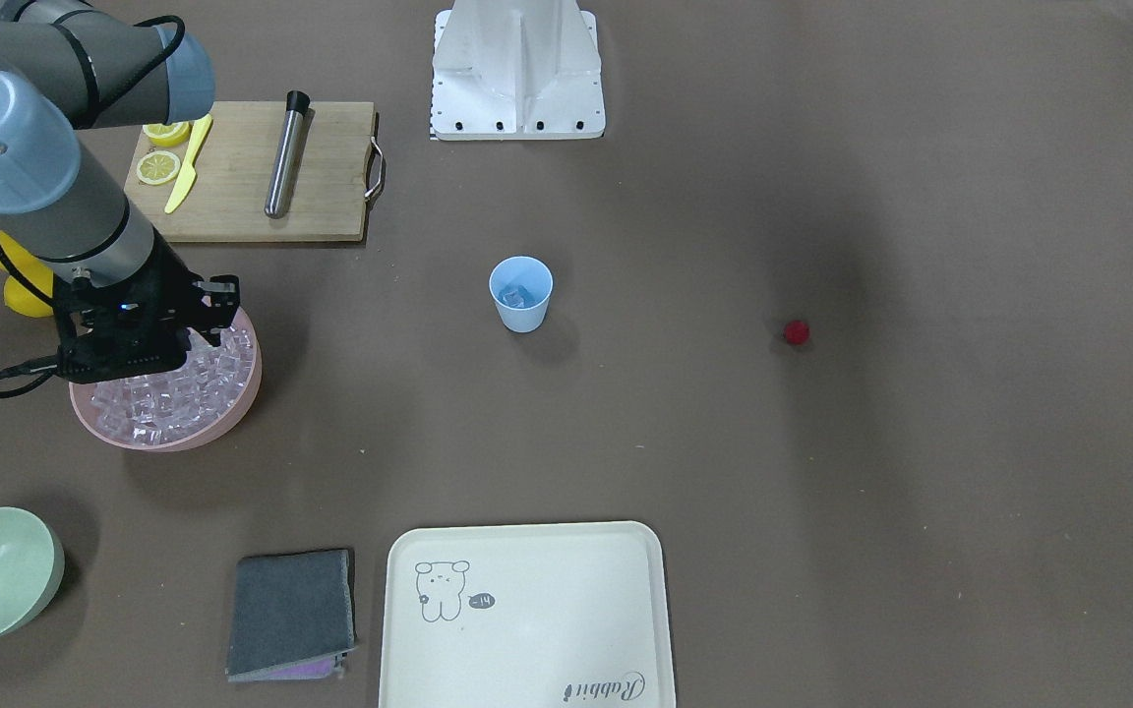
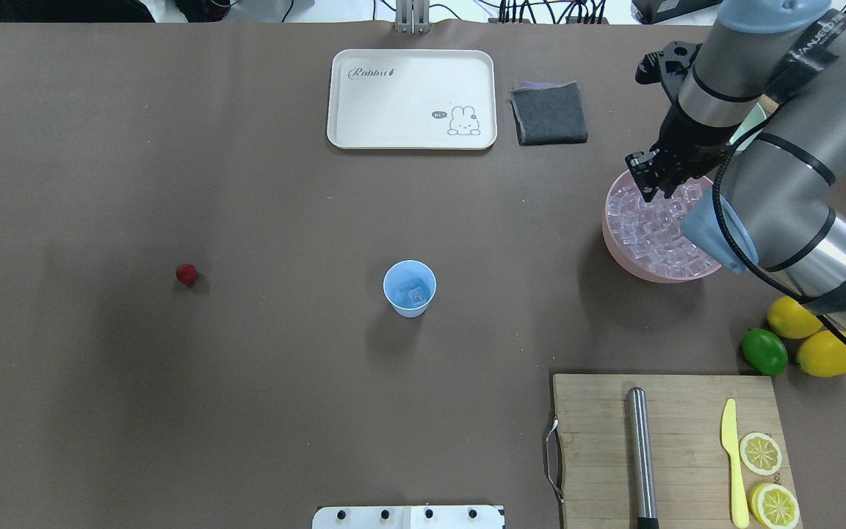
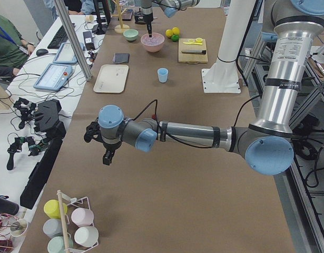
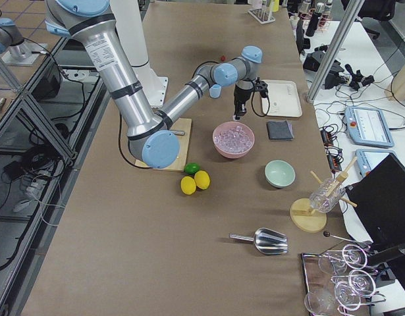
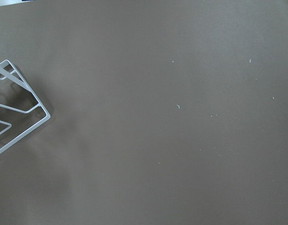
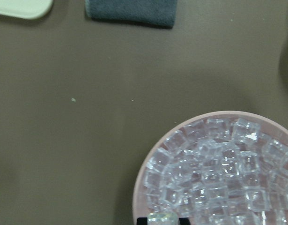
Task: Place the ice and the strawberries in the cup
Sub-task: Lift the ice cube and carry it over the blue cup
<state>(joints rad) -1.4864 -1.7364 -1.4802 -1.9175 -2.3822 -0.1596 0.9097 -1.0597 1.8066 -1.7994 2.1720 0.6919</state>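
The brown tabletop (image 2: 247, 404) carries everything. The right arm reaches to the pink bowl (image 2: 614, 250), which stands near the tabletop's right end toward the far edge and is heaped with ice (image 2: 651, 235). The right gripper (image 2: 651, 189) points down from above the pile at the bowl's far rim. In the wrist view its fingers appear to pinch one ice cube (image 6: 161, 218) between their tips. The left gripper (image 3: 106, 156) hangs over bare tabletop near the left end; whether its fingers are spread or pressed together cannot be told.

The light blue cup (image 2: 409, 288) stands upright in the middle of the tabletop with at least one cube already inside. The strawberry (image 2: 186, 274) lies alone toward the left end, well apart from the cup.

The cubes look hard, light and smooth, so they are likely to slip. A pinch across two flat opposite faces should hold best, with a release low over the cup, which looks light enough to tip. The strawberry is small and round and may roll, so it calls for a pinch from above across its widest part.
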